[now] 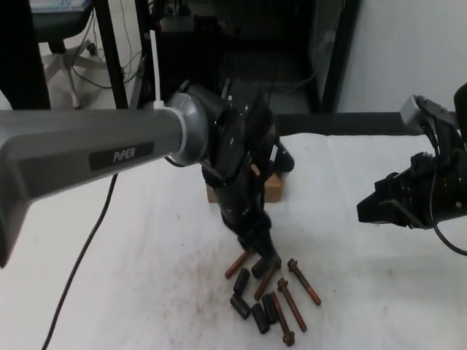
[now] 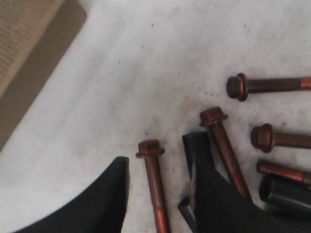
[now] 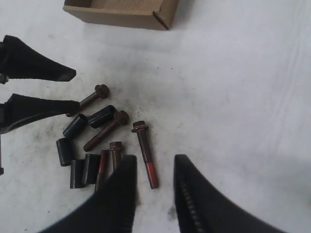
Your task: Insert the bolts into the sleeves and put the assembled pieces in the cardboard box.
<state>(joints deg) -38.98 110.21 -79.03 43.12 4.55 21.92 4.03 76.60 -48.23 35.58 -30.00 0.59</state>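
The bench point(image 1: 146, 255) holds bolts point(image 3: 142, 141), sleeves point(image 3: 75, 125) outside cardboard box point(image 3: 121, 17); left gripper point(image 2: 160, 162), right gripper point(image 3: 154, 159) apart.

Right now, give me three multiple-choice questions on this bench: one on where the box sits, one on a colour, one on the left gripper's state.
1. Where is the cardboard box relative to the bolts?
A) on top of them
B) beyond them, toward the far edge of the bench
C) nearer the camera

2. What colour are the sleeves?
A) black
B) white
C) yellow

3. The left gripper is:
A) shut on a sleeve
B) shut, empty
C) open, a bolt between its fingers

Answers: B, the high view shows the box past the pile; A, every sleeve is black; C, the left wrist view shows fingers apart either side of a bolt.
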